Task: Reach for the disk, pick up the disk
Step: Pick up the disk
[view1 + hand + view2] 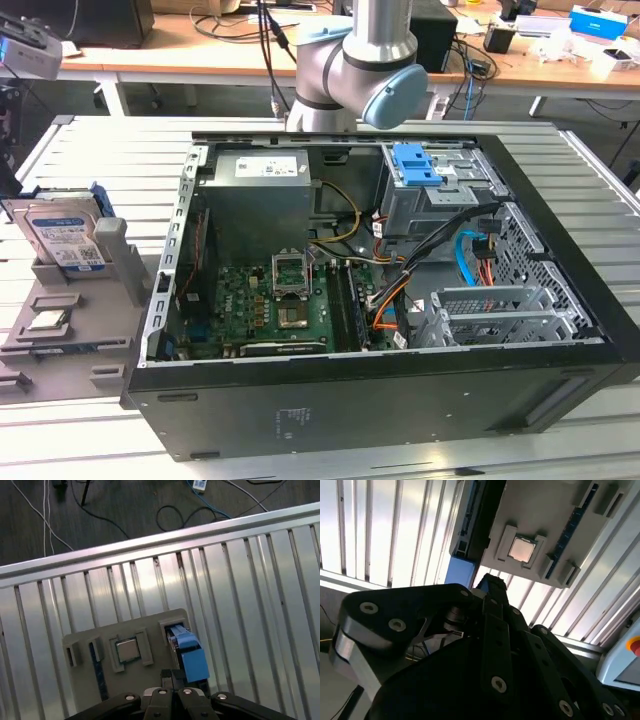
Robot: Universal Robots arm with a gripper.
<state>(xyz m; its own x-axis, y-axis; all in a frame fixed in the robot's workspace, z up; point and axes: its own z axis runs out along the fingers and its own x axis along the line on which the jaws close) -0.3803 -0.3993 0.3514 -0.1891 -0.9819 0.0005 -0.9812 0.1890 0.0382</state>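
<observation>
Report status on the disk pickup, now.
Black gripper over grey plastic holder. Silver rectangular disk, blue bracket, standing in its slot, not lifted. No obstruction seen.

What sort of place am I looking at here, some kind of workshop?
Probably a robotics lab or test workshop: a robot arm rises beside an opened desktop computer case on a slatted metal table, and a hard drive sits in a grey holder.
</observation>
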